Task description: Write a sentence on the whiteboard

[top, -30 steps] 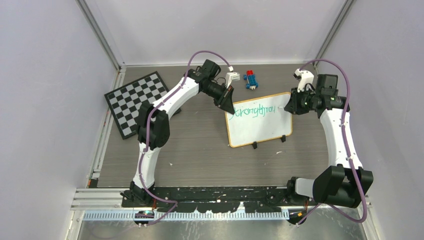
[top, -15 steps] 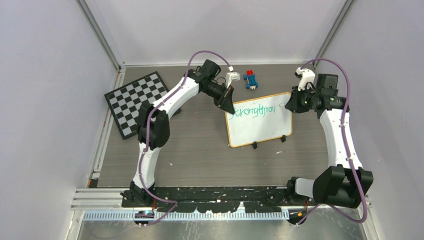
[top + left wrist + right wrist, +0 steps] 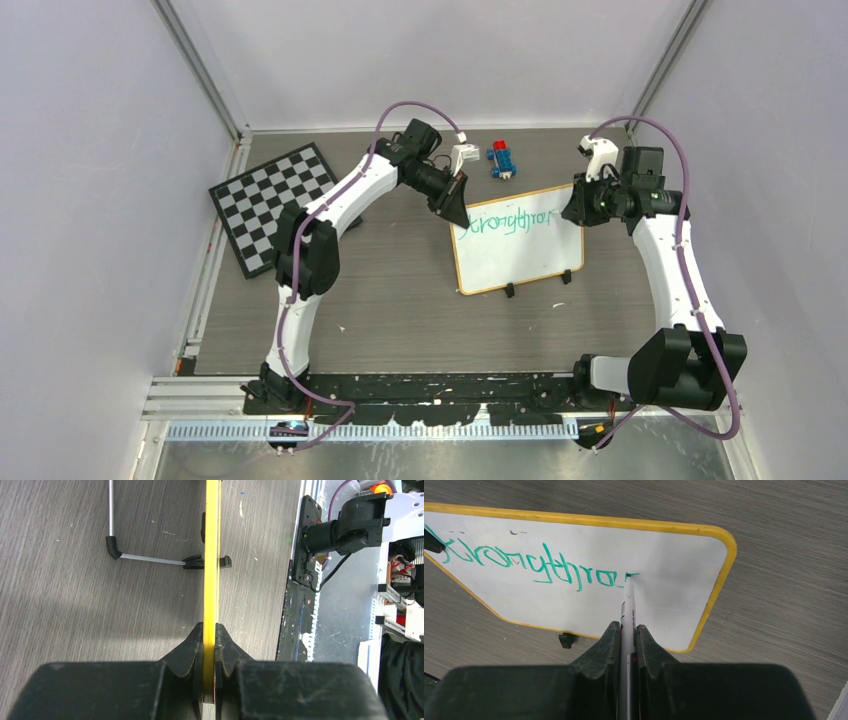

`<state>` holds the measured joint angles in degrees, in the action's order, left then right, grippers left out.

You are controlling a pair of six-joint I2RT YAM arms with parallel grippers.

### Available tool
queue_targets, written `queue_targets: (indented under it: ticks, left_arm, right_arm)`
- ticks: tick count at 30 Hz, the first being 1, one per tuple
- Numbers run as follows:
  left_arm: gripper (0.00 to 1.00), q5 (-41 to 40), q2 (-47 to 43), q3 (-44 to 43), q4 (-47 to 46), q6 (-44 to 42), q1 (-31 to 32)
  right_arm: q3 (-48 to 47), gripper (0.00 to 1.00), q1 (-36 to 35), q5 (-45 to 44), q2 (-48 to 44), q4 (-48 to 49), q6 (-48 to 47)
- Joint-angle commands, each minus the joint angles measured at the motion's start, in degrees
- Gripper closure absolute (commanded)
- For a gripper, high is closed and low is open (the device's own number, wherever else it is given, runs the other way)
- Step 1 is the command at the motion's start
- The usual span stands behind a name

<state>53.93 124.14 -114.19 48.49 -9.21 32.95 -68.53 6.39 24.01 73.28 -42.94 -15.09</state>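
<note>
Both clamped: left pincer (image 3: 209,628) on whiteboard (image 3: 674,555) edge, right pincer (image 3: 627,628) on half-hidden marker (image 3: 629,596).

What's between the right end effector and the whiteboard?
A marker, clamped in the right end effector, its tip on the whiteboard where the green writing ends; right wrist view shows it.

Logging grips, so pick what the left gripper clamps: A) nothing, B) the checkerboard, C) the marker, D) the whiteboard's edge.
D: the left wrist view shows the left gripper closed on the whiteboard at its frame edge, while the marker sits in the right gripper.
</note>
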Motion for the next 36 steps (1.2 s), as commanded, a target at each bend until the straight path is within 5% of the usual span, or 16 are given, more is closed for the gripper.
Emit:
queue_targets:
  ticks: [1,36]
  left_arm:
    - [1.0,-2.9,0.1,-0.3,0.2,-2.3,1.0]
    - [1.0,-2.8,0.1,-0.2,0.2,-2.3,0.9]
  right_arm:
    - [-0.7,1.0,-0.5,-1.5,-0.1,1.1,-1.1]
    - [-2.6,1.0,-0.4,-4.6,-0.5,1.1,-1.4]
